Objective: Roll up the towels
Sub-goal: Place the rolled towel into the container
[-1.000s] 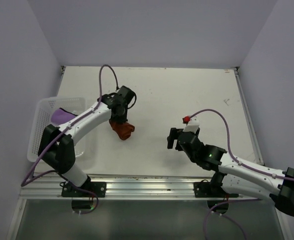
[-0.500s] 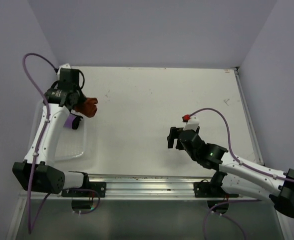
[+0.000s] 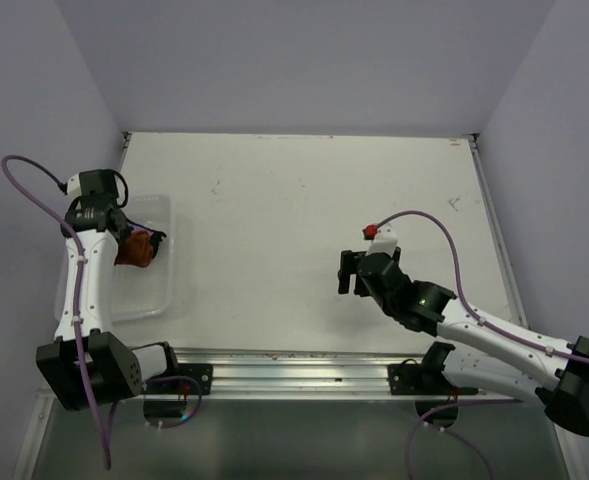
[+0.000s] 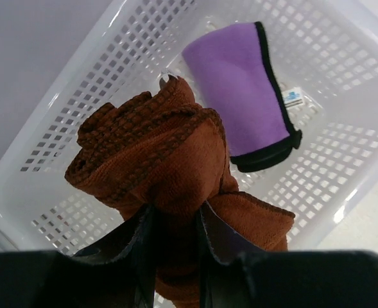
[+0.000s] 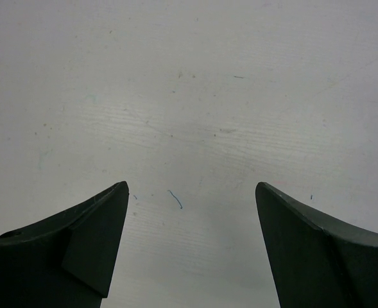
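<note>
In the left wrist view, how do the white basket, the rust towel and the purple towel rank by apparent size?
Largest: white basket.
Then rust towel, purple towel: unsure, the rust one is nearer the camera.

The left tool [image 3: 126, 238] held the rust-orange towel [image 3: 136, 252] bunched over the white basket [image 3: 150, 296] at the surface's [image 3: 304, 190] left edge. The right tool [image 3: 348, 272] hung over bare surface, well apart from the basket.

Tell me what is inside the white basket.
The purple towel lies on the floor of the basket. The left gripper holds the orange towel above it, hiding the floor beneath.
</note>
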You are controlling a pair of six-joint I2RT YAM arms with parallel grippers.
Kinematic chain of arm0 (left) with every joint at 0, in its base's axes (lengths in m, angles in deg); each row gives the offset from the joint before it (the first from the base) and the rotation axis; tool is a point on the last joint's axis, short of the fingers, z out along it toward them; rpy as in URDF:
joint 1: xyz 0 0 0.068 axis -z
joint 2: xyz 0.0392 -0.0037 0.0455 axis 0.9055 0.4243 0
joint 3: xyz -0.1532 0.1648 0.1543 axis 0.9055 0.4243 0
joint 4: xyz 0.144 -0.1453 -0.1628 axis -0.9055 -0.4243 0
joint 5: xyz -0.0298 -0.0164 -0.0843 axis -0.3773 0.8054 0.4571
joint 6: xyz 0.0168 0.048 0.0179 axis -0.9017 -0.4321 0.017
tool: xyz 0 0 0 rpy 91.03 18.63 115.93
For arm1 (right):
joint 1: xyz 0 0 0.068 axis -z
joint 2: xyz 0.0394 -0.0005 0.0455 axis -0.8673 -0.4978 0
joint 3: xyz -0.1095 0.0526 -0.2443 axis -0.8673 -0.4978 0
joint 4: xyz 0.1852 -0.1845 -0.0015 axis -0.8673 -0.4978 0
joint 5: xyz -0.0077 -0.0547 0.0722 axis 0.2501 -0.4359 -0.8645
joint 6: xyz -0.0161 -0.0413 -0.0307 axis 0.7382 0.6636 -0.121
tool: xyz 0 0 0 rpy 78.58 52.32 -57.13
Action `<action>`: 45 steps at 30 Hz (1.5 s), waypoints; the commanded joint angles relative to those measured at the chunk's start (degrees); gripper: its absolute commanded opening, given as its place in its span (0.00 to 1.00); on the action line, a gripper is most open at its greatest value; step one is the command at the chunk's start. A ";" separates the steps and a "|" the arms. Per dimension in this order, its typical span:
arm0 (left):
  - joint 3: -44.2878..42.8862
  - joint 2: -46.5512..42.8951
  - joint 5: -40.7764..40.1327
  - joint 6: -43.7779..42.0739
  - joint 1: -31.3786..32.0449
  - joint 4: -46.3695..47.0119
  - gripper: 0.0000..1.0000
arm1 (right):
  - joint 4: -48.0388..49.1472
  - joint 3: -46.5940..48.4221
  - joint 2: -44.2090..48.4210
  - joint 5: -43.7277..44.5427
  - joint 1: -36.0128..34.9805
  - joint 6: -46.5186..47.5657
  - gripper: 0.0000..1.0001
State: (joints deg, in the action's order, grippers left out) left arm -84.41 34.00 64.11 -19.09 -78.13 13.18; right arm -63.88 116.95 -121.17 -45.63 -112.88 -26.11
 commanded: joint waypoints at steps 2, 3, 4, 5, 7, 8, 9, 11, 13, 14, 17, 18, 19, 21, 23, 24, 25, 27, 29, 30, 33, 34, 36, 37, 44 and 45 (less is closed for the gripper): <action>2.58 -1.11 -2.89 -0.90 -2.85 5.59 0.00 | -0.16 2.46 1.88 0.41 2.19 1.19 0.84; 3.19 -1.11 -3.58 -0.82 -2.85 6.29 0.00 | -0.25 2.63 1.97 0.41 2.37 1.02 0.84; 3.72 -0.94 -3.94 -0.90 -2.85 6.82 0.00 | -0.16 2.72 1.88 0.24 2.80 0.84 0.84; 4.42 -0.50 -3.16 -0.99 -2.94 7.26 0.00 | -0.07 2.72 1.88 -0.02 3.50 0.23 0.84; 4.43 1.25 -1.93 -0.99 -3.03 7.52 0.00 | 0.45 2.55 1.71 -0.29 3.77 -0.56 0.84; 4.08 2.83 -1.14 -0.99 -3.20 7.44 0.00 | 0.98 2.11 1.62 -0.29 3.95 -1.35 0.84; 3.90 3.71 -0.52 -0.90 -3.38 7.44 0.00 | 0.98 1.93 1.62 -0.20 4.12 -1.96 0.84; 4.08 5.82 0.97 -0.73 -3.99 7.52 0.00 | 1.77 0.89 1.53 0.15 4.13 -3.19 0.84; 4.77 6.62 0.81 -0.73 -4.25 7.96 0.00 | 2.04 0.35 1.53 1.02 4.30 -3.81 0.84; 4.95 7.06 0.80 -0.55 -4.43 8.05 0.00 | 1.95 0.18 1.53 1.12 4.39 -4.08 0.83; 5.31 8.46 1.86 -0.73 -4.96 8.58 0.00 | 2.21 -0.09 1.53 1.47 4.74 -4.52 0.83; 5.57 8.90 2.03 -0.81 -5.05 8.75 0.00 | 2.30 -0.18 1.53 1.56 4.92 -4.78 0.83; 6.70 9.34 2.73 -0.73 -5.13 9.10 0.00 | 2.30 -0.18 1.53 1.82 5.09 -4.87 0.83; 7.76 9.78 3.44 -0.55 -5.40 9.81 0.00 | 2.91 -0.44 1.53 1.64 5.44 -5.22 0.83; 10.14 10.31 5.36 -1.07 -6.45 11.64 0.00 | 3.88 -0.88 1.44 1.73 6.06 -5.40 0.83; 10.23 10.49 5.81 -1.16 -6.71 11.48 0.00 | 4.23 -1.05 1.44 1.73 6.32 -5.48 0.83; 9.62 10.75 5.99 -1.17 -6.89 11.22 0.00 | 4.93 -1.23 1.35 1.73 6.67 -5.49 0.83; 8.83 11.71 5.29 -1.25 -6.89 10.34 0.00 | 5.20 -1.49 1.18 1.38 7.11 -5.57 0.83; 9.17 12.85 5.46 -0.99 -6.89 10.51 0.00 | 5.64 -1.76 1.18 1.21 7.82 -5.75 0.83; 9.35 13.21 5.37 -0.90 -6.98 10.69 0.00 | 5.82 -1.93 1.18 0.77 8.08 -5.84 0.83; 9.88 13.91 5.28 -0.64 -7.16 10.78 0.06 | 6.69 -2.46 1.35 -0.28 9.40 -5.84 0.83; 9.88 14.09 5.20 -0.64 -7.33 10.78 0.15 | 7.04 -2.64 1.44 -0.46 10.18 -5.75 0.83; 9.97 14.00 5.28 -0.73 -7.51 10.86 0.32 | 7.22 -2.90 1.27 -1.16 10.98 -5.49 0.83; 10.05 13.92 5.37 -0.73 -7.68 10.78 0.41 | 7.49 -2.99 1.27 -1.78 11.68 -5.31 0.83; 9.35 14.35 5.46 -0.29 -8.74 10.08 0.74 | 8.45 -3.52 1.18 -4.07 14.06 -3.73 0.83; 9.09 14.44 5.37 -0.29 -8.91 9.81 0.75 | 8.45 -3.52 1.18 -4.24 14.14 -3.64 0.83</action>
State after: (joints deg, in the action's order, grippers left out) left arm -74.53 48.03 69.48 -19.49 -86.06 22.03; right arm -58.20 113.63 -120.10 -48.47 -99.33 -30.61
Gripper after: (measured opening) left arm 0.738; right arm 0.833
